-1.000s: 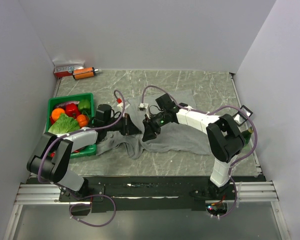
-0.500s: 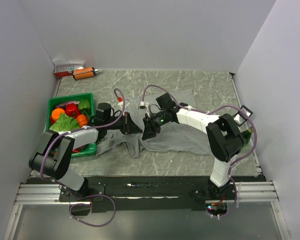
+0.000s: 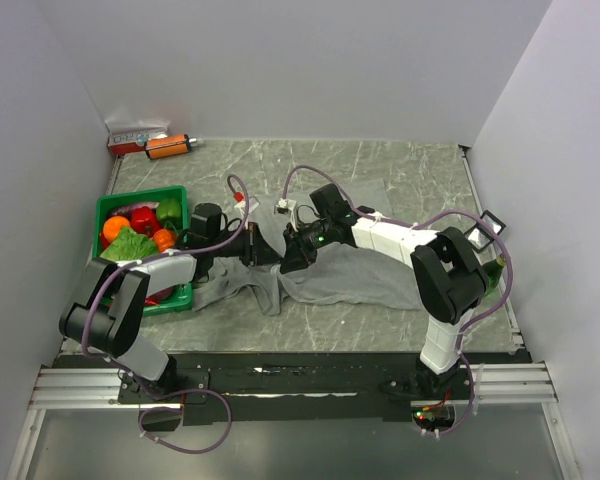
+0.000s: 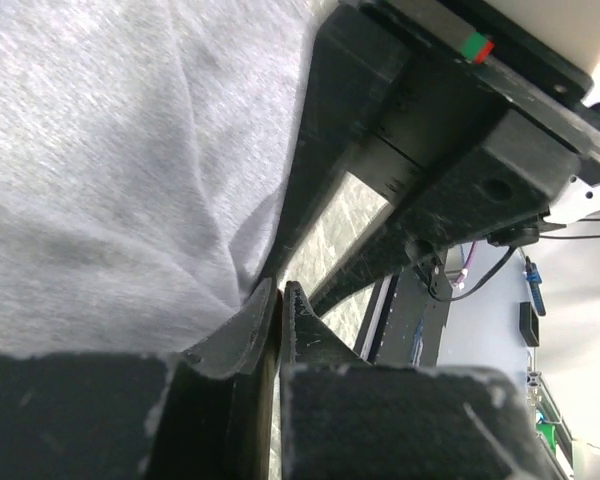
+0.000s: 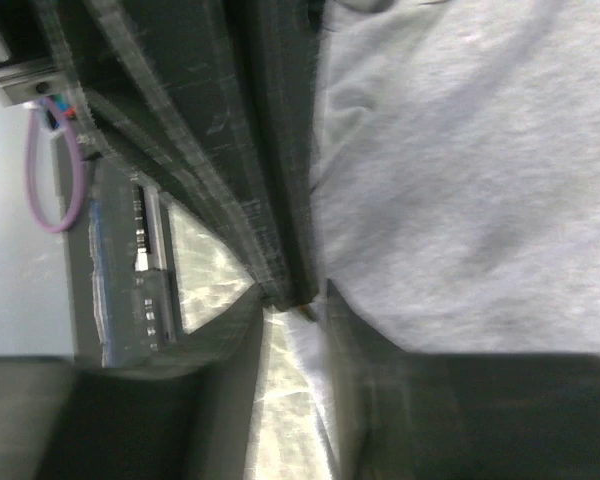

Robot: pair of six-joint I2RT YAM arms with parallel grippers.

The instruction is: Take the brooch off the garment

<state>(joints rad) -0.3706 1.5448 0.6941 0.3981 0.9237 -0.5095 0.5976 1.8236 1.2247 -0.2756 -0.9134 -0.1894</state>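
Note:
The grey garment (image 3: 365, 270) lies rumpled across the middle of the table. My left gripper (image 3: 265, 250) sits at its left part, and the left wrist view (image 4: 278, 288) shows the jaws pressed together where folds of the cloth (image 4: 110, 180) run into the tips. My right gripper (image 3: 289, 257) is right beside it, tip to tip. In the right wrist view the right gripper (image 5: 295, 298) is open, with bare table and a fold of the cloth (image 5: 470, 180) between its fingers, and the left gripper's dark fingers (image 5: 230, 130) just beyond. The brooch is hidden in every view.
A green crate (image 3: 108, 208) with vegetables stands at the left, under the left arm. An orange object (image 3: 167, 146) and a white and red box (image 3: 135, 136) lie at the back left corner. A small black frame (image 3: 490, 222) sits by the right edge.
My right gripper has moved slightly, closer to the left gripper. The cloth's left part has shifted slightly with it. The left gripper has moved only slightly.

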